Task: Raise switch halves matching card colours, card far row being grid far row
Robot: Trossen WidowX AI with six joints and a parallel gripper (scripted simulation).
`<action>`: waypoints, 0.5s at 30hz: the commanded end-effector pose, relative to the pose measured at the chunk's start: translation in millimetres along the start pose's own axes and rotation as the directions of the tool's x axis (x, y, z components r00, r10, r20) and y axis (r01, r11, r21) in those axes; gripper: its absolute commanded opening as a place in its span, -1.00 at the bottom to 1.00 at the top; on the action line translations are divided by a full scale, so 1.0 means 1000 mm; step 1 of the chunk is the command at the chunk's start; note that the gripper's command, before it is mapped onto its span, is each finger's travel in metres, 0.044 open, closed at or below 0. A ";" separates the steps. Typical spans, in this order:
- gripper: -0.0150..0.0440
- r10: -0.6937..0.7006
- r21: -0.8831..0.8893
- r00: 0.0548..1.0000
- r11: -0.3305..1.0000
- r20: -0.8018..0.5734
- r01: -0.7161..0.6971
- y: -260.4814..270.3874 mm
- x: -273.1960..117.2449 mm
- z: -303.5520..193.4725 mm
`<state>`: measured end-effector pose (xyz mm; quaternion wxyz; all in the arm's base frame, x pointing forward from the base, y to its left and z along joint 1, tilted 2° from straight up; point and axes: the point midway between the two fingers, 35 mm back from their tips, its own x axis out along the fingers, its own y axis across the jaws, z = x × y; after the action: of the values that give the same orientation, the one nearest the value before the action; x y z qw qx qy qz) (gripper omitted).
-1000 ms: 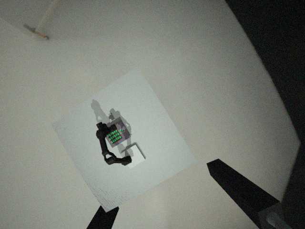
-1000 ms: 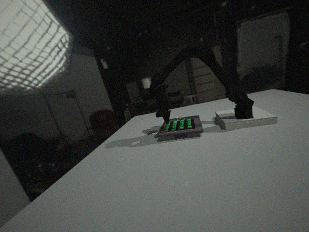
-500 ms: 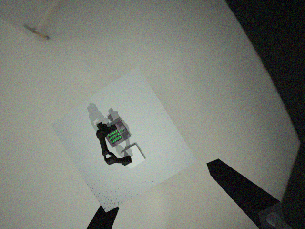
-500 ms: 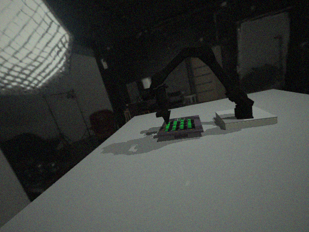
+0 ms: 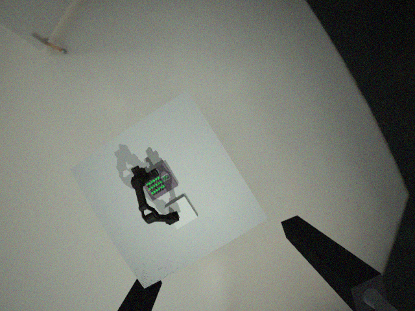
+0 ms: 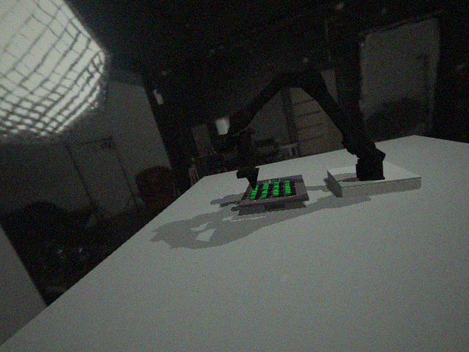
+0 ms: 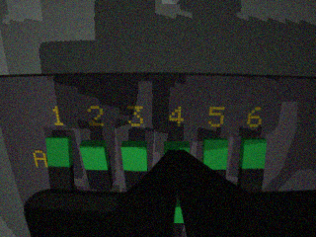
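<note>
The switch panel (image 5: 172,184) (image 6: 300,191) (image 7: 19,111) lies in front of the arm, with rows of green and dark switches. My gripper (image 6: 253,187) (image 7: 176,157) is shut and empty, pointing down at the far row. In the wrist view its tip is over switch A4 (image 7: 177,145), leaving only a dark green strip of its far half showing; contact cannot be told. A1 (image 7: 58,152), A2 (image 7: 94,158), A3 (image 7: 134,158), A5 (image 7: 215,154) and A6 (image 7: 254,153) show green far halves. The fingers hide nearer rows. The small card (image 5: 165,177) (image 6: 273,180) is too small to read.
The arm's base stands on a white slab (image 5: 187,216) (image 6: 397,186) behind the panel's near side. The panel lies on a pale table (image 5: 214,167) (image 6: 283,273). Arm shadows fall across the panel and the table past its far edge.
</note>
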<state>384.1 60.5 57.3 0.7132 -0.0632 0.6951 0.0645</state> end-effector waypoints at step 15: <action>-0.49 -0.002 -0.006 1.000 1.000 -0.008 0.002 0.000 0.005 -0.001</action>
<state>384.2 60.6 55.3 0.7132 -0.0632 0.6951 0.0645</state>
